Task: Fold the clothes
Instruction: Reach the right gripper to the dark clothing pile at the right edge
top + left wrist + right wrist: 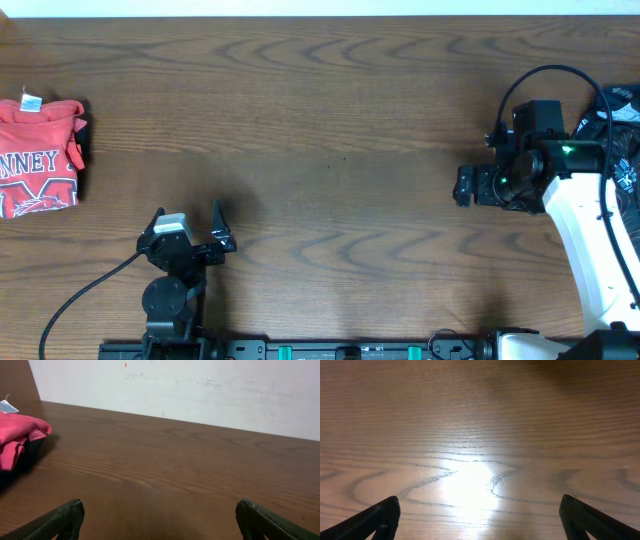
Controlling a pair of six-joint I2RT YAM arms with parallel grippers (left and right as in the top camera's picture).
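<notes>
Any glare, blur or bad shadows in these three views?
Right wrist: strong glare patch on the table, washing out the grain mid-frame; fingertips dark and soft. Left wrist: even light, no glare; red shirt casts a soft shadow on the wood; fingertips slightly soft. Overhead: sharp, evenly lit, only faint shadows.

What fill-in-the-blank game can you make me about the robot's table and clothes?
1. The folded shirt at the left edge of the table is ____ in colour.
2. The black garment lies partly hidden behind the robot's ____ arm.
3. The left end effector has its fingers apart and holds ____.
4. The right end effector hangs over bare wood with its fingers ____.

Missing words: red; right; nothing; open.
</notes>
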